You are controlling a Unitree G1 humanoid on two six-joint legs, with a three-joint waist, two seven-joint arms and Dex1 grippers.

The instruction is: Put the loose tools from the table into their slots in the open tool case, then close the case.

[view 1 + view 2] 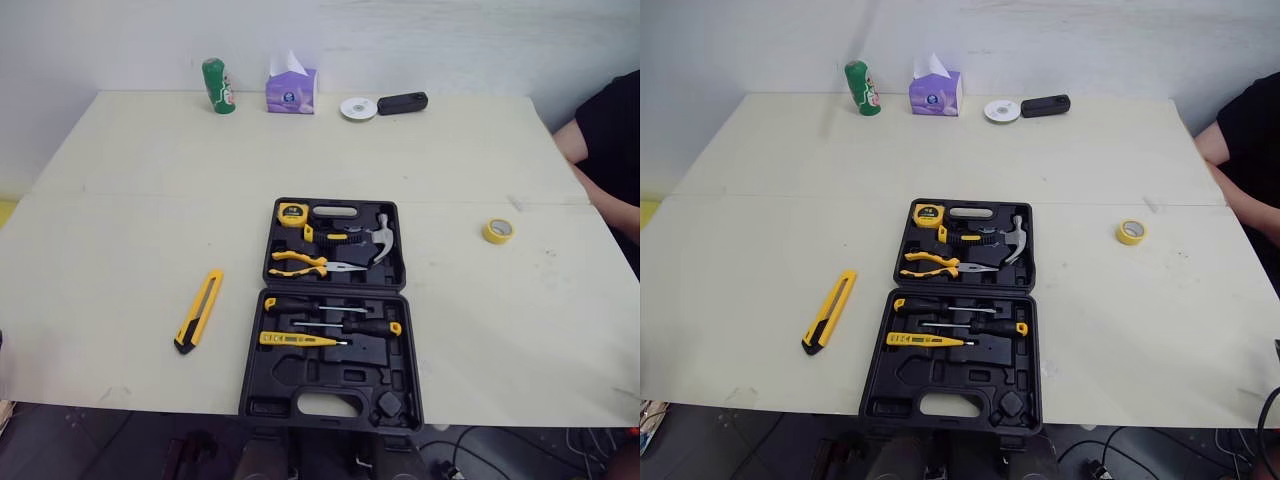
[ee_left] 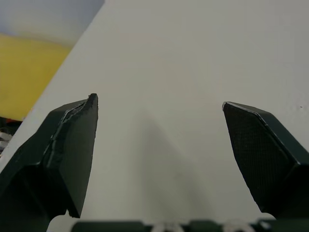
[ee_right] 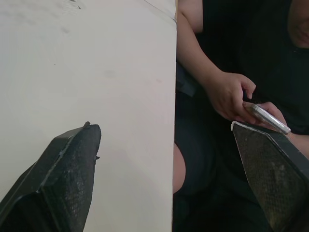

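Observation:
The black tool case (image 1: 330,378) lies open at the middle of the table's near edge. Its far half holds a tape measure (image 1: 291,212), a hammer (image 1: 381,236) and yellow-handled pliers (image 1: 310,265). Screwdrivers and a yellow tester pen (image 1: 300,339) sit in the near half. A yellow and black utility knife (image 1: 199,310) lies loose on the table left of the case. A yellow tape roll (image 1: 499,230) lies to the right of it. My left gripper (image 2: 159,104) is open over bare tabletop near an edge. My right gripper (image 3: 165,126) is open over the table's right edge, holding nothing.
Along the far edge stand a green can (image 1: 218,86), a purple tissue box (image 1: 291,90), a white disc (image 1: 358,108) and a black object (image 1: 402,102). A person in black (image 1: 610,150) sits at the right side, holding a phone (image 3: 265,116) close to my right gripper.

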